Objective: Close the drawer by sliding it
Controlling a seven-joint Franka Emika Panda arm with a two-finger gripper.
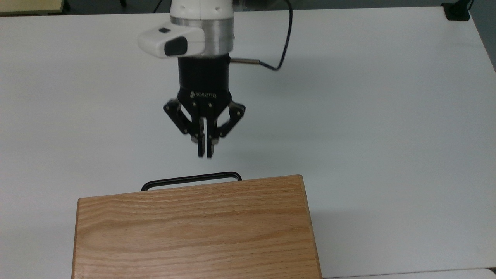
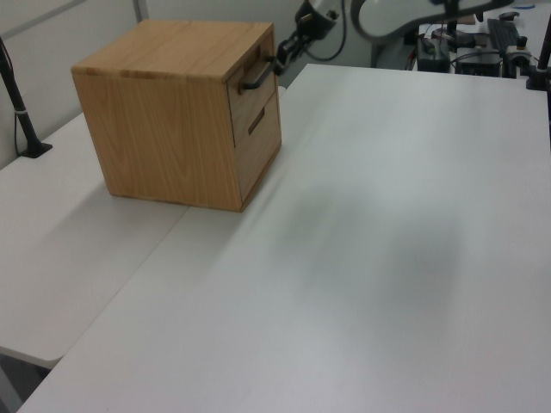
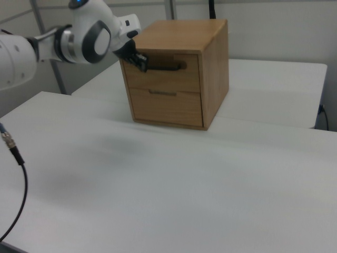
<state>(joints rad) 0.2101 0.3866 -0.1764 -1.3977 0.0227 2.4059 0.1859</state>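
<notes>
Fingers of the end effector [image 1: 205, 155] sat slightly apart, gripping nothing, clear of contact. Just ahead of the tips I saw the drawer [image 3: 164, 73] pushed flush into the oak cabinet [image 1: 195, 228], its black bar handle [image 1: 191, 179] a short gap from them, over the white bench [image 1: 379, 116].

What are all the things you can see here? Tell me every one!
cabinet: one, oak wood, on the table at the top view's bottom.
drawer: one, oak front, pushed in flush at the cabinet's top.
handle: one, thin black bar, on the drawer's front.
lower front panel: one, oak, below the drawer.
table: white, under everything.
cable: one, dark, beside the arm.
gripper: one, black, fingers slightly open, apart from the handle.
</notes>
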